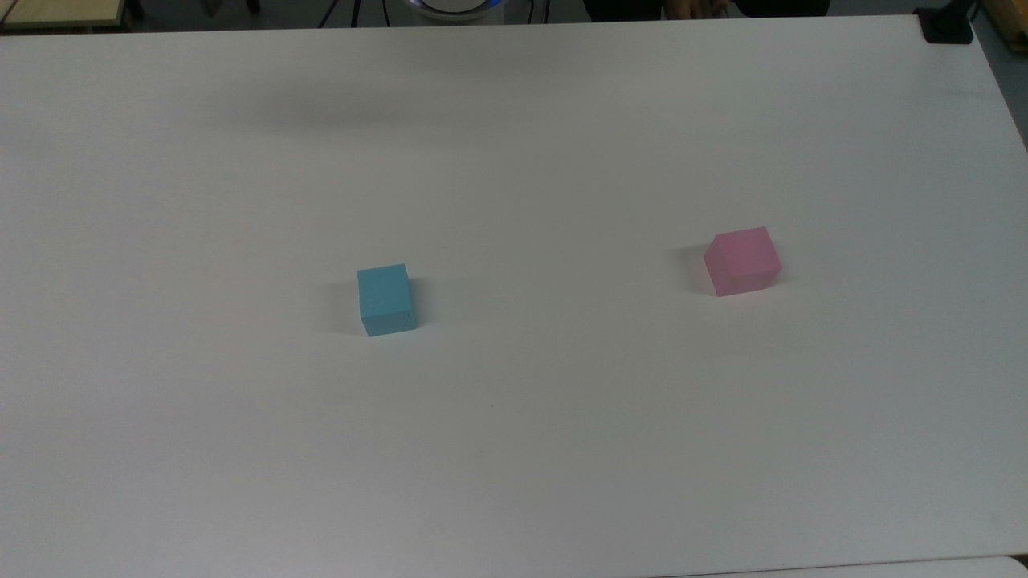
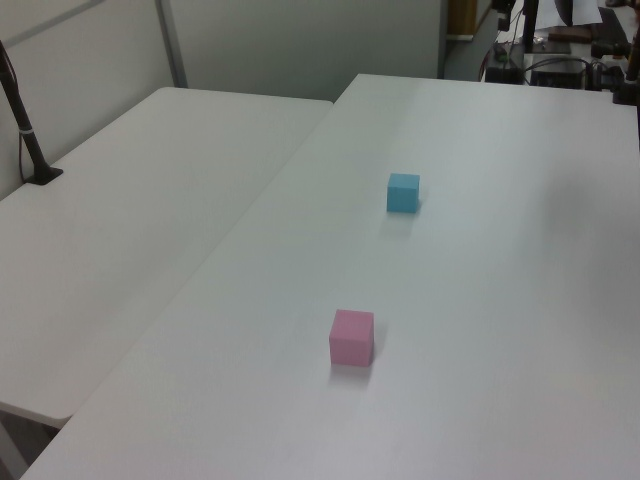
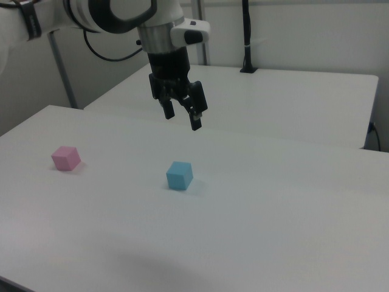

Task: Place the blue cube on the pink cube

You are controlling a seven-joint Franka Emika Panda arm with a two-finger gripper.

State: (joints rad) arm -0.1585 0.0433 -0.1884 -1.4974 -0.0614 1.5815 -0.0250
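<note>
Sky-blue and matte, the blue cube [image 1: 385, 299] sits flat on the white table [image 1: 514, 449], near the middle of the top view and untouched; nothing rests on it or against it. The pink cube [image 1: 742, 261] lies well apart, toward the top view's right, turned slightly askew, its upper face bare and ready to receive a load; in the right view the order reverses, pink cube [image 3: 65, 157] at the right view's left, blue cube [image 3: 179, 175] nearer centre. Above and a little behind the blue cube hangs the gripper [image 3: 182, 115], fingers spread and empty, pointing downward; this posture suits a descent onto the cube, so the stacking appears not yet begun. A second table [image 2: 120, 230] adjoins, carrying a dark post [image 2: 25, 125].
</note>
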